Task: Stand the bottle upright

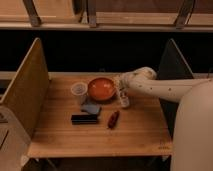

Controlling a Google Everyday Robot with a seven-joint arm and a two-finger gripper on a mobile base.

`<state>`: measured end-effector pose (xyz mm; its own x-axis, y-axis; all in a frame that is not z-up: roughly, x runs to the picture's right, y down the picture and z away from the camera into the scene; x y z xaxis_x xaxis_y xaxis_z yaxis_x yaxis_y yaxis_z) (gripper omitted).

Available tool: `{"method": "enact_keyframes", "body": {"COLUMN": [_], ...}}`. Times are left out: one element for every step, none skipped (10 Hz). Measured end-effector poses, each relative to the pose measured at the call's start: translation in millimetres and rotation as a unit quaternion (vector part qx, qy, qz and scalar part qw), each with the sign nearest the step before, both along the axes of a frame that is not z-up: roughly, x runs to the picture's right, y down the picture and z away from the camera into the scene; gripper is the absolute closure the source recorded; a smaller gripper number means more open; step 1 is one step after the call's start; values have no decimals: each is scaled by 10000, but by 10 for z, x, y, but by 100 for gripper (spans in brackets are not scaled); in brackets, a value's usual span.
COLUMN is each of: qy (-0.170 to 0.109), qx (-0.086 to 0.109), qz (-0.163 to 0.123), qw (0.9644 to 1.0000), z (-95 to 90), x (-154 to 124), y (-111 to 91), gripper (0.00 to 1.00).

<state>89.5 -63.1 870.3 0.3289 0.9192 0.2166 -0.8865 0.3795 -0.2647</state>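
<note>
The bottle [123, 101], small and whitish with a darker band, stands upright on the wooden table [140, 132], just right of the orange bowl [101, 89]. My gripper [121, 91] reaches in from the right on a white arm and sits on the bottle's top, shut on it. The bottle's upper part is hidden by the gripper.
A clear cup [79, 92] stands left of the bowl. In front lie a blue object [91, 108], a black rectangular object [84, 119] and a dark red elongated object [113, 119]. Upright side panels [25, 95] close off the table on the left and right.
</note>
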Motion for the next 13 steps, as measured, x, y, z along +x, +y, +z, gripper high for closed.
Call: {"method": "enact_keyframes", "body": {"qy": [24, 75, 87, 89, 78, 76, 75, 67, 17, -38, -91, -133, -159], "qx": [97, 170, 156, 159, 158, 160, 155, 172, 282, 437, 589, 722, 779], "qz": [45, 114, 137, 142, 131, 130, 138, 162, 168, 142, 100, 61, 58], "qw": [9999, 9998, 9997, 9997, 9998, 9998, 9998, 9997, 9995, 9989, 9982, 9973, 9968], "z": [-54, -94, -92, -95, -92, -93, -90, -94, -112, -145, -177, -208, -216], "x": [59, 138, 165, 170, 145, 140, 143, 151, 143, 132, 117, 114, 125], "y": [-122, -238, -225, -229, -231, -234, -230, -247, -320, -422, -516, -592, -614], "gripper": [100, 100, 100, 100, 100, 100, 100, 100, 100, 100, 100, 100, 100]}}
